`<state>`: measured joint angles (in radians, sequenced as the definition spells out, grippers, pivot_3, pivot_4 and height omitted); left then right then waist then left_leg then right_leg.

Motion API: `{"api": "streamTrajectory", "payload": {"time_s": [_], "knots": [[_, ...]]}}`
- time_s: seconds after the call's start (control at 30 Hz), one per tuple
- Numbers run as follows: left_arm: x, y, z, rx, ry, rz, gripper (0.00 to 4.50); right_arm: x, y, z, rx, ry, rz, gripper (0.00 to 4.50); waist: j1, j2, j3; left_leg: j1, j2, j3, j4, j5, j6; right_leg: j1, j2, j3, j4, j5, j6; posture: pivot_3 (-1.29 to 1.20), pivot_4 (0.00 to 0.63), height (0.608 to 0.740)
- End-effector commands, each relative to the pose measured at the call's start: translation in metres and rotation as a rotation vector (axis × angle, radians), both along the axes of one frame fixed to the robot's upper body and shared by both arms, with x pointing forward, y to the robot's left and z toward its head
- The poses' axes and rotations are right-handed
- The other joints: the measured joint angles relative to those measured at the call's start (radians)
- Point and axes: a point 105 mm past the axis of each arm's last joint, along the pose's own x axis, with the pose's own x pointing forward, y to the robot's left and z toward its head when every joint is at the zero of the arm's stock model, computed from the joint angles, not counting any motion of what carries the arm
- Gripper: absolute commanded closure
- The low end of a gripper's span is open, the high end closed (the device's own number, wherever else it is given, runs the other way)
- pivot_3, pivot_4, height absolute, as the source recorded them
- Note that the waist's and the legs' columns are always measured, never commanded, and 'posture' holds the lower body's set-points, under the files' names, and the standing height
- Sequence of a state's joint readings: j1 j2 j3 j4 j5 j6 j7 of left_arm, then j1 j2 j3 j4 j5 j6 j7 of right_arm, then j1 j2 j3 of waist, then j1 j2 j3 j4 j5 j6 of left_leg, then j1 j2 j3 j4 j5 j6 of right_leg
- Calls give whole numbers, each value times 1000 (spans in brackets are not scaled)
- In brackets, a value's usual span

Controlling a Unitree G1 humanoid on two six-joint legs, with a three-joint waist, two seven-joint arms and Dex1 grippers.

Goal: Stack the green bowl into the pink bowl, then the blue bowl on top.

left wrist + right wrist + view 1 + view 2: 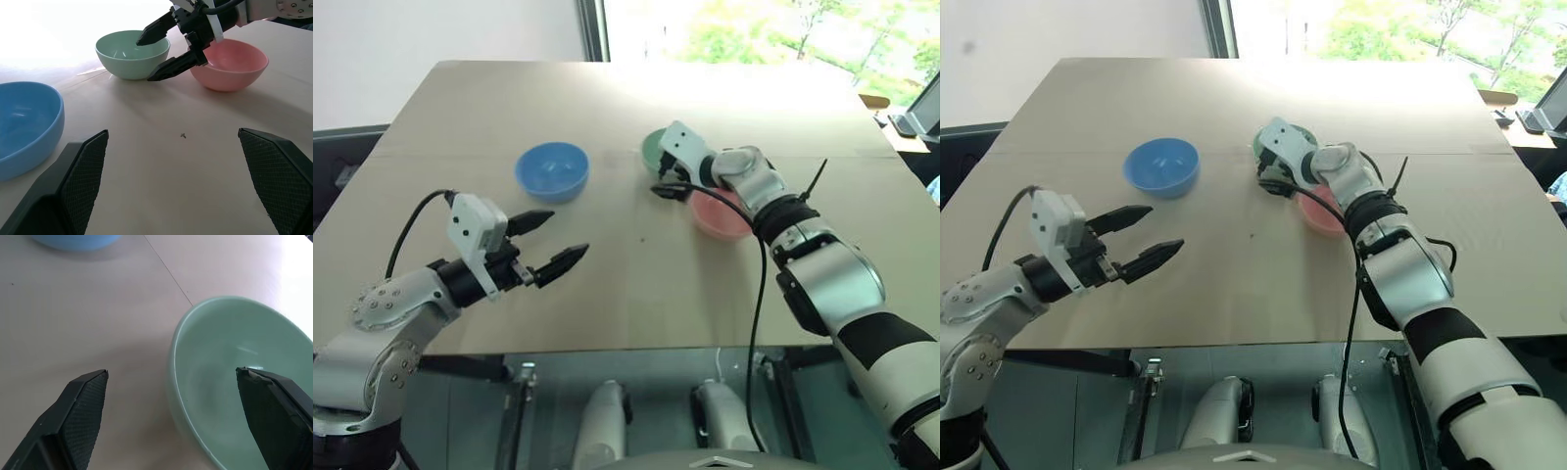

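- Pale tan bench fills the middle of the head views; its near edge runs across the lower part, its left edge slants toward a grey wall, and its far edge meets a bright window with green trees.
- Wide bare surface lies at the far left corner, along the near edge, and to the right of the bowls; a faint seam crosses the bench just behind the bowls.
- No brand, label or writing can be read on the bowls or the bench.
- Left claw hovers over the near left part of the bench, its two black fingers spread wide and holding nothing, well apart from every bowl.
- Blue bowl sits upright left of centre, beyond the left claw and clear of it.
- Green bowl stands upright right of the blue one, with open bench between them.
- Right claw is released and empty at the green bowl: one finger is over its hollow, the other outside its near wall, so the rim lies between them; I cannot tell if either touches.
- Pink bowl sits just beside the green bowl, on its right and nearer the robot, partly under the right forearm.
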<state>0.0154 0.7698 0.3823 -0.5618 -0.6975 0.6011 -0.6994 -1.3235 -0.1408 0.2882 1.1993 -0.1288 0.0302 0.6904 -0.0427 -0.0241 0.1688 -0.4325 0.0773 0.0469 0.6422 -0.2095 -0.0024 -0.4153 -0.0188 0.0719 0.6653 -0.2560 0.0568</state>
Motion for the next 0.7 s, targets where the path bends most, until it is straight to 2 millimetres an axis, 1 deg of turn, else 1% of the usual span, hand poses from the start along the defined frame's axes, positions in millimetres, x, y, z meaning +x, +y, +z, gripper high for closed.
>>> {"api": "streamTrajectory", "payload": {"time_s": [0.03, 0.13, 0.2, 0.23, 0.3, 0.33, 0.4, 0.43, 0.47, 0.57, 0.63, 0.7], "knots": [[-5, -3, 11, 7, -52, -1, 0, 3, 2, 16, 20, -55, 0, 74, 0, 0, 0, 0, 0, 0, 0, 0, 0, 0, 0, 0, 0, 0, 0, 0, 150, 740], [-6, -4, 13, 4, -57, 4, 0, 3, 2, 13, 20, -43, -5, 711, -1, 0, 0, 0, 0, 0, -1, 0, 0, 0, 0, 0, 0, 0, 0, 0, 150, 740], [-7, -3, 14, 4, -57, 8, 0, 1, 4, 14, 23, -35, 14, 1362, -2, 0, 0, 0, 0, 0, -1, 0, 0, 0, 0, 0, 0, 0, 0, 0, 150, 740], [-8, -2, 14, 4, -57, 9, 0, 1, 6, 14, 23, -34, 22, 1859, -2, 0, 0, 0, 0, 0, -1, 0, 0, 0, 0, 0, 0, 0, 0, 0, 150, 740], [-9, -3, 14, 2, -57, 9, 0, 0, 7, 14, 22, -35, 25, 2492, -2, 0, 0, 0, 0, 0, -2, 0, 0, 0, 0, 0, 0, 0, 0, 0, 150, 740], [-9, -3, 14, 2, -58, 9, 0, 0, 8, 14, 21, -35, 25, 3056, -2, 0, 0, 0, 0, 0, -2, 0, 0, 0, 0, 0, 0, 0, 0, 0, 150, 740], [-8, -4, 15, 1, -60, 8, 0, 0, 8, 13, 20, -35, 25, 3706, -2, 0, 0, 0, 0, 0, -2, 0, 0, 0, 0, 0, 0, 0, 0, 0, 150, 740], [-8, -4, 15, 0, -61, 7, 0, 0, 8, 12, 18, -35, 26, 4281, -2, 0, 0, 0, 0, 0, -2, 0, 0, 0, 0, 0, 0, 0, 0, 0, 150, 740], [-8, -4, 16, -1, -62, 7, 0, 0, 8, 12, 13, -37, 29, 4453, -2, 0, 0, 0, 0, 0, -2, 0, 0, 0, 0, 0, 0, 0, 0, 0, 150, 740], [-8, -3, 16, -3, -61, 8, 0, -1, 8, 13, 3, -65, 42, 4453, -2, 0, 0, 0, 0, 0, -2, 0, 0, 0, 0, 0, 0, 0, 0, 0, 150, 740], [-8, -3, 15, -3, -59, 8, 0, 0, 7, 19, 9, -88, 55, 4453, -2, 0, 0, 0, 0, 0, -2, 0, 0, 0, 0, 0, -1, 0, 0, 0, 150, 740], [-8, -4, 16, -7, -60, 5, 0, 0, 3, 30, 21, -114, 62, 4453, -2, 0, 0, 0, 0, 0, -2, 0, 0, 0, 0, 0, -1, 0, 0, 0, 150, 740]]}}
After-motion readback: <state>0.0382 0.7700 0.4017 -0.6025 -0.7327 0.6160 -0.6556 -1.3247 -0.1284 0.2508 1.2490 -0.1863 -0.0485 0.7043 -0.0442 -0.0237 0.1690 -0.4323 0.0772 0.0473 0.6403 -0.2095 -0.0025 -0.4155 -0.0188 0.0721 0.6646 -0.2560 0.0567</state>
